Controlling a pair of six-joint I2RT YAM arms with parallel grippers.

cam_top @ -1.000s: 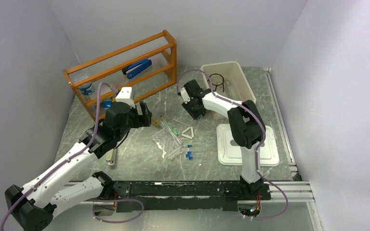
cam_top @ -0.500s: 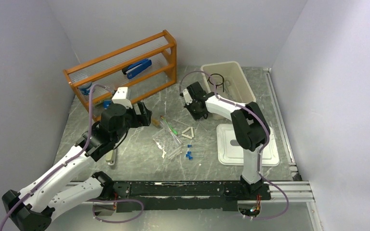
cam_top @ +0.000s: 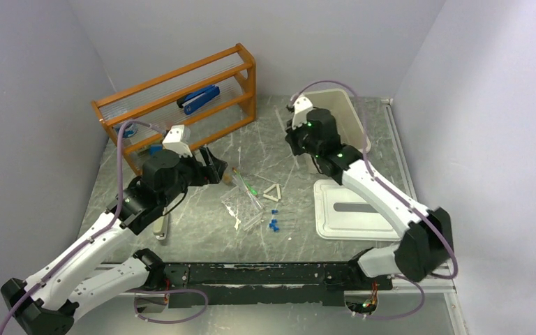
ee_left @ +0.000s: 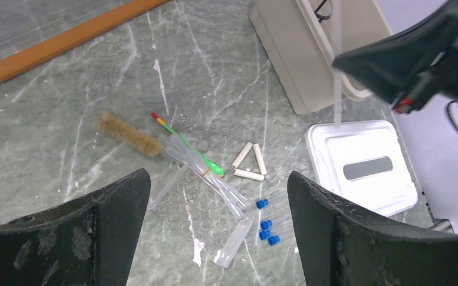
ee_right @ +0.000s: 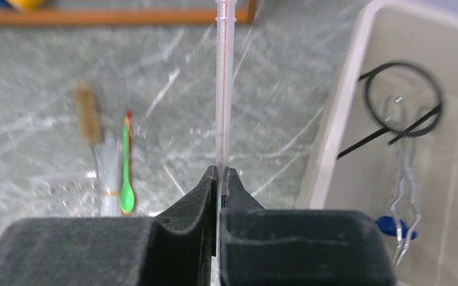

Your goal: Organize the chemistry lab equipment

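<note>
Clamps a thin rod (ee_right: pixel 223 89) in the right gripper (ee_right: pixel 219 174) just left of the beige bin (ee_right: pixel 341 134); holds the left gripper (ee_left: pixel 214 179) wide apart farther left.

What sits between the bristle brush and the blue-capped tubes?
In the left wrist view, a banded bundle of thin clear rods with a green stick and the clear plastic rack lie between brush and tubes.

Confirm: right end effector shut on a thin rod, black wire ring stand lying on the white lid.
Not the white lid: the right wrist view shows the black wire ring stand inside the beige bin. The right end effector is indeed shut on a thin rod.
</note>
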